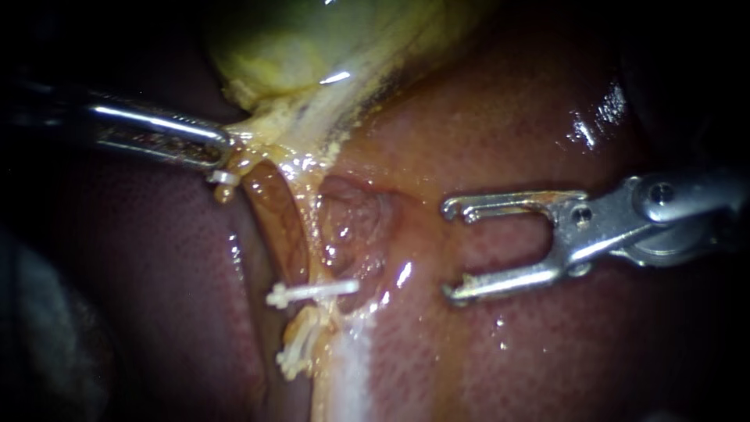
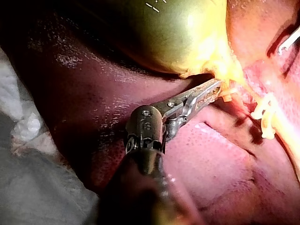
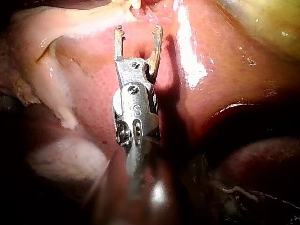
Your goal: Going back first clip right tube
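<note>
In the endoscope view, the slender steel left instrument (image 1: 223,156) comes in from the left. Its jaws are clamped narrow on the yellow-white tissue (image 1: 273,129) at the neck of the green-yellow gallbladder (image 1: 312,47), and the strands below look taut. The task's thing, a white plastic clip (image 1: 312,292), lies crosswise on what I judge to be the right tube (image 1: 314,234), a pale strand beside a browner one. More white clips (image 1: 295,352) cluster just nearer. The silver right instrument (image 1: 451,250) stands to the right of the clip and apart from it, jaws spread wide and empty over the glistening red-brown liver (image 1: 547,352).

In the left wrist view, the left instrument (image 2: 208,93) pinches the yellow-white tissue just under the gallbladder (image 2: 178,33). The white clips (image 2: 265,115) show beyond its tip.

In the right wrist view, the right instrument (image 3: 138,33) has its jaws wide apart with nothing between them, and the liver (image 3: 93,103) lies beneath.

To do the step well, I would draw the right instrument straight back along its own shaft, rightward and slightly up off the liver so the lower jaw does not scrape. The jaws should stay clear of the clip so nothing snags it. The left hold should stay steady, since slack or a tug could shift the clip.
</note>
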Tool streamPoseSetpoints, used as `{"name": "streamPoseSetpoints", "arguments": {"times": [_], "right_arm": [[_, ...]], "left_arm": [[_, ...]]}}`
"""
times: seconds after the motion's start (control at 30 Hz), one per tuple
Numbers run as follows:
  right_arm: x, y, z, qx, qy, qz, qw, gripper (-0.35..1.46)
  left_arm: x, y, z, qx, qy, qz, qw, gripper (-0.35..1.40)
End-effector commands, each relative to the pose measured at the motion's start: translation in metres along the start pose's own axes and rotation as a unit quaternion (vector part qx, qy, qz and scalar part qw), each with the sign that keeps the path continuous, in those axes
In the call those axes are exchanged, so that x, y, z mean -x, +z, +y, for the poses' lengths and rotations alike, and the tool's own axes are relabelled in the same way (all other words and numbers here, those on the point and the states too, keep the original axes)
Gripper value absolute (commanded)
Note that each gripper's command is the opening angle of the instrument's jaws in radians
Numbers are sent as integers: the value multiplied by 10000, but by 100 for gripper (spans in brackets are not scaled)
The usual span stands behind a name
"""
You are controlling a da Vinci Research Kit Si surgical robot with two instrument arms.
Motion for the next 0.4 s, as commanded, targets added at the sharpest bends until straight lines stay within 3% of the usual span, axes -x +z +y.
{"name": "streamPoseSetpoints", "arguments": {"times": [0.03, 0.2, 0.4], "right_arm": [[0, -1, 0, -6, -1, 1, 10000, 50], [1, -3, -1, -11, -2, 1, 10000, 50], [0, -3, -1, -10, -1, 1, 10000, 50]], "left_arm": [[2, 5, -1, -6, 2, -25, 10000, -35], [10, 22, -4, 33, 34, -80, 10000, -35], [10, 23, -4, 47, 35, -87, 9999, -35]]}}
